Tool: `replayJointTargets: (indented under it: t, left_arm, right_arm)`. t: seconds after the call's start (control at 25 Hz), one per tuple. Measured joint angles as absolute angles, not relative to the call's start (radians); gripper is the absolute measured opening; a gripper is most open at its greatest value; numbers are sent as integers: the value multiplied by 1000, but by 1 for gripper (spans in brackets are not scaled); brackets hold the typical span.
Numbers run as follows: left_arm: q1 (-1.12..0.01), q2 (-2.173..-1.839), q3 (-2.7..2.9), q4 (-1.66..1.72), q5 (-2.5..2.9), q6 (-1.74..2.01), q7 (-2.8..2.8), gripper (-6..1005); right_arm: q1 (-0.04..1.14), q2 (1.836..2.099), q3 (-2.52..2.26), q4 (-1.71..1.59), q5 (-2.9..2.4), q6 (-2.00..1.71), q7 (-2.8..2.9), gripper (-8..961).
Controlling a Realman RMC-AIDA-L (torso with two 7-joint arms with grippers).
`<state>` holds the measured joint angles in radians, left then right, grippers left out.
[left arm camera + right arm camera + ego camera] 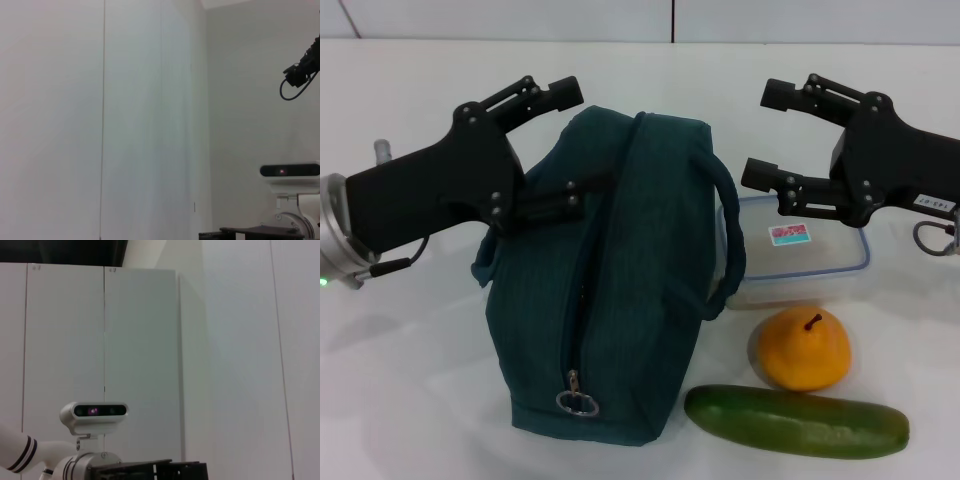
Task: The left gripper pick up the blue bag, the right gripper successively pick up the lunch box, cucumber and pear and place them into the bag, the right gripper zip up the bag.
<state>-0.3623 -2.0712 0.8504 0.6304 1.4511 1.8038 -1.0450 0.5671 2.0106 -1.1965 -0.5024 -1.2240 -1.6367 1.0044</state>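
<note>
The blue bag [620,290] stands upright mid-table in the head view, its zipper running down the top to a ring pull [577,402] at the near end. My left gripper [570,150] is open at the bag's left upper side, one finger above the top edge and one against the fabric. To the right of the bag lies the clear lunch box [820,265] with a blue rim. Above it hovers my right gripper [765,135], open and holding nothing. A yellow-orange pear [805,348] sits in front of the box, and the green cucumber [798,421] lies nearest.
The bag's carry handle [728,235] arches toward the lunch box and overlaps its left end. Both wrist views show walls and the other arm with its wrist camera [94,411]. A white table [410,400] carries everything.
</note>
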Motion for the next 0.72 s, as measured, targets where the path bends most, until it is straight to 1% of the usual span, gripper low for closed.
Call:
replayJointTargets:
  t: [0.52, 0.72]
  left_arm:
    - [-358, -2074, 849, 635, 1459, 1800, -1074, 886]
    - [-360, -2059, 850, 721, 1478, 1800, -1217, 886]
  right_arm:
    - [563, 2012, -1196, -503, -1219, -1638, 1004, 834]
    - [559, 2013, -1196, -503, -1215, -1651, 1011, 832]
